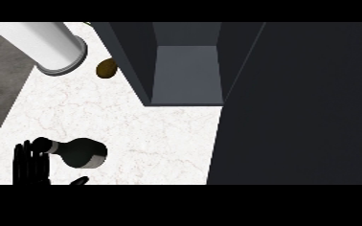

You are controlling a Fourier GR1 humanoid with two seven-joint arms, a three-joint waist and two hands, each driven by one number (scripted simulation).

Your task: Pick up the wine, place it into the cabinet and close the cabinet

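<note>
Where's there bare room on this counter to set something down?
Bare counter stretches between the wine, the white cylinder and the cabinet front. The cabinet's shelf looks free too. Crowded: lower left, where the left hand stands beside the wine.

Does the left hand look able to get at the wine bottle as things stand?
Probably yes: the left hand is right beside the wine bottle on the counter, fingers straight, with nothing lying between them.

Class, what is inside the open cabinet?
In the cabinet only a grey floor and dark walls show; the wine lies outside. Its inner left side is in view, and bare.
</note>
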